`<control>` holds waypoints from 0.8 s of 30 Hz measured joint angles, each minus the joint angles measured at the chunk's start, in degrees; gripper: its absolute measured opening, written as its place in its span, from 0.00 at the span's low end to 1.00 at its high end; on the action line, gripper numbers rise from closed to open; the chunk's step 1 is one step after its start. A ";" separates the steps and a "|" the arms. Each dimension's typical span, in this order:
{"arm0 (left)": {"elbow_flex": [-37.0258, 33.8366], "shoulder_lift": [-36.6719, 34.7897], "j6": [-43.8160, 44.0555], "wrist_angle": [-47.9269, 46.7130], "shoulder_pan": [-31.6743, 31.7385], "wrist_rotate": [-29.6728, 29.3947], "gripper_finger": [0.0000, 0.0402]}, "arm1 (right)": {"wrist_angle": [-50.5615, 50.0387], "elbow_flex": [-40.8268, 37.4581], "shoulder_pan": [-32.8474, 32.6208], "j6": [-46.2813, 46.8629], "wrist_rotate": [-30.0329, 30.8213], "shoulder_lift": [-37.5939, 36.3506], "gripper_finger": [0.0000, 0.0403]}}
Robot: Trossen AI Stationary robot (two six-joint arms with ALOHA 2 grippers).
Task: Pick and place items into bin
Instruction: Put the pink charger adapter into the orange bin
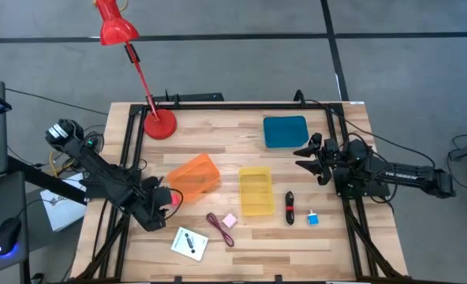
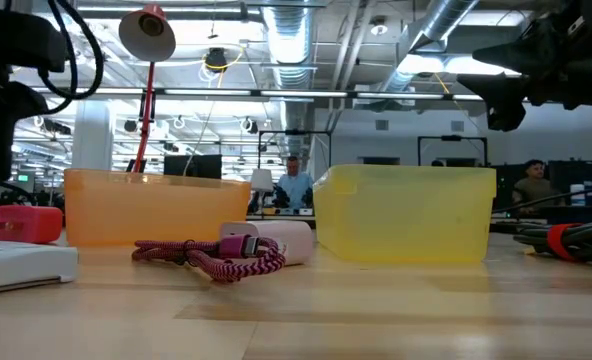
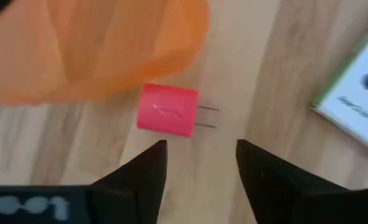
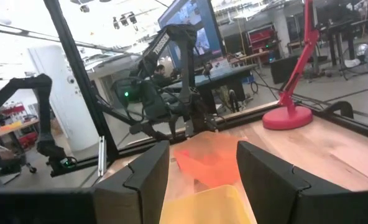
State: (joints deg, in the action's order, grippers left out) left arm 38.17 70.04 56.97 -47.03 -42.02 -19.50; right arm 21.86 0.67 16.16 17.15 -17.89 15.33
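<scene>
My left gripper (image 3: pixel 201 152) is open and hovers just short of the pink cube (image 3: pixel 167 109), a small block with two metal prongs that lies on the table beside the orange bin (image 1: pixel 194 175). The pink cube (image 1: pixel 171 199) is not touched. The maroon cord (image 1: pixel 220 229) and the pale pink block (image 1: pixel 229 220) lie together in front of the yellow bin (image 1: pixel 256 190). The white card (image 1: pixel 189 243) lies flat near the table's near edge. The bundled black cable with a red tie and the blue-and-white cube (image 1: pixel 312 218) lie right of the yellow bin. My right gripper (image 1: pixel 303 157) is open, raised over the table's right side.
A red desk lamp stands with its base (image 1: pixel 159 125) at the table's far left. A blue bin stands at the far right. A black frame (image 1: pixel 127 142) borders the table. Bare wood shows along the near edge (image 1: pixel 265 256).
</scene>
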 joint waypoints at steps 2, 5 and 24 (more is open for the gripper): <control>0.00 1.84 -0.77 -0.07 0.27 -0.42 0.52 | 0.00 0.00 0.00 0.00 0.00 0.02 0.45; 0.00 4.12 -1.90 -0.25 1.15 0.16 0.57 | 0.01 0.00 0.00 0.00 0.00 0.00 0.45; 0.02 5.34 -18.11 0.05 13.94 5.37 0.65 | 0.01 0.00 0.00 -0.09 0.00 0.01 0.45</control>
State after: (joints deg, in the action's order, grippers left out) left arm 38.20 75.37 38.86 -46.99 -28.08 -14.13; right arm 21.87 0.67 16.16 17.06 -17.89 15.34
